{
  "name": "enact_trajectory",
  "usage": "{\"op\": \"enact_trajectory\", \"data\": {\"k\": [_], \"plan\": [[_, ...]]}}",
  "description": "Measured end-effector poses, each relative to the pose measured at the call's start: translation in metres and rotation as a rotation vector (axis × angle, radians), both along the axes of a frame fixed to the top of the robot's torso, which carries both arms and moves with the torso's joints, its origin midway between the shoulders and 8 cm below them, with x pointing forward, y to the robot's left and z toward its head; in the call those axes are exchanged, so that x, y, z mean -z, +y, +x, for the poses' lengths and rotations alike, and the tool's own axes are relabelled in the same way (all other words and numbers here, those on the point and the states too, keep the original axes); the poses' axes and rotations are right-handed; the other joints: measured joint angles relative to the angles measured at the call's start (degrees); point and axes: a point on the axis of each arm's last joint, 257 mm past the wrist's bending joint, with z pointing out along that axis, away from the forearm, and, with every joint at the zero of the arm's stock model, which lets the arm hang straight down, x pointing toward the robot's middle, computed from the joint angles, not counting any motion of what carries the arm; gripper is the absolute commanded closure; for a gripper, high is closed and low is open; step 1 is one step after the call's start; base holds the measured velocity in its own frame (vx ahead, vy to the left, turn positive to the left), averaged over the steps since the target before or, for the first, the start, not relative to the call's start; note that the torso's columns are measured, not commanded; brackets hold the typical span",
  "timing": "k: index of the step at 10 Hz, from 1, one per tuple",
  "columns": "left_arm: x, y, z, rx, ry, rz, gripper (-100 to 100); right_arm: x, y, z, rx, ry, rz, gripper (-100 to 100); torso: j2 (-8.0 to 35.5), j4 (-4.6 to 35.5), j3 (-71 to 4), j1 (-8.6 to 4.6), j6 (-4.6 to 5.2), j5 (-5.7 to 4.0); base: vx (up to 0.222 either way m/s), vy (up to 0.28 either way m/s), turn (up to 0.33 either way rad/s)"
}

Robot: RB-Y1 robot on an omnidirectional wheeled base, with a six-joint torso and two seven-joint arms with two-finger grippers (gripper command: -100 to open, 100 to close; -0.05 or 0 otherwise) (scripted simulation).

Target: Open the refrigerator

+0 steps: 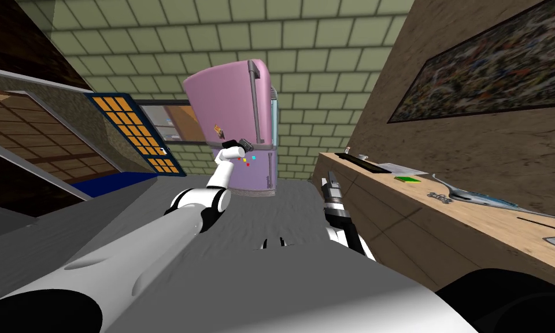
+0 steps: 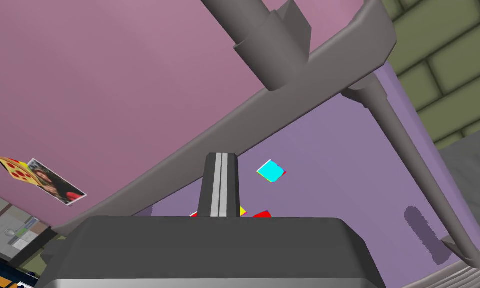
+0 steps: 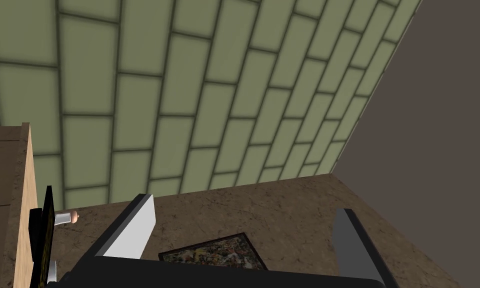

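Refrigerator (image 1: 230,104) stands ahead vs brick wall (image 1: 328,46); left hand (image 1: 244,143) at its front, fingers pinched together, holding nothing, beside handle (image 1: 256,104). Risk: pull w/o grip slips off, nothing opens.

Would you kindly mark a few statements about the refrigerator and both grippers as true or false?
1. The left gripper has its fingers pressed together. True.
2. The right gripper is shut. False: its fingers stand wide apart.
3. The refrigerator is pink. True.
4. The left gripper clamps a handle. False: nothing is between its fingers, and the handle lies off to one side.
5. A cyan square sits on the refrigerator's front. True.
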Motion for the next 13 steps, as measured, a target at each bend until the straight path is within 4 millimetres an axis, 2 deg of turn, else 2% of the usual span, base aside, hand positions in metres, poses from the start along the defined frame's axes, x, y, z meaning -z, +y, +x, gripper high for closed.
{"op": "enact_trajectory", "data": {"k": [1, 2, 3, 7, 9, 12, 13], "plan": [[0.001, -0.007, -0.001, 0.013, 0.001, 0.0, 100, 0.0, 0.0, 0.0, 0.0, 0.0, 0.0, 0, -0.05, -0.01, -0.02, -0.08, -0.06, -0.01, -0.111, 0.123, -0.006], [0.001, -0.007, -0.001, 0.013, 0.001, 0.001, -100, 0.0, 0.0, 0.0, 0.0, 0.0, 0.0, 0, -0.46, -0.12, -0.26, -0.65, 0.0, -0.18, 0.036, -0.073, 0.051], [0.002, 0.001, 0.0, 0.002, 0.003, 0.0, -100, 0.0, 0.0, 0.0, 0.0, 0.0, 0.001, 0, -0.8, -0.24, -0.49, -1.14, 0.04, -0.35, 0.103, -0.15, 0.05], [-0.002, 0.021, 0.003, -0.032, 0.011, -0.004, -100, 0.0, 0.0, 0.0, 0.0, 0.0, 0.001, 0, -0.05, -0.01, -0.03, -0.17, 0.04, -0.07, 0.128, -0.212, 0.048], [-0.003, 0.038, 0.003, -0.058, 0.012, -0.006, -100, 0.0, 0.0, 0.0, 0.0, 0.0, 0.001, 0, -0.1, -0.05, -0.06, -0.32, 0.11, -0.12, 0.121, -0.201, 0.041], [-0.013, 0.049, 0.001, -0.075, 0.006, -0.007, -100, 0.0, 0.0, 0.0, 0.0, 0.0, 0.0, 0, 0.04, -0.02, 0.05, 0.01, 0.05, 0.0, 0.072, -0.034, 0.006], [-0.014, 0.049, 0.0, -0.074, 0.007, -0.006, 100, 0.0, 0.0, 0.0, 0.0, 0.0, 0.0, 0, 0.06, -0.02, 0.03, -0.05, 0.01, -0.01, 0.005, -0.005, -0.024]]}}
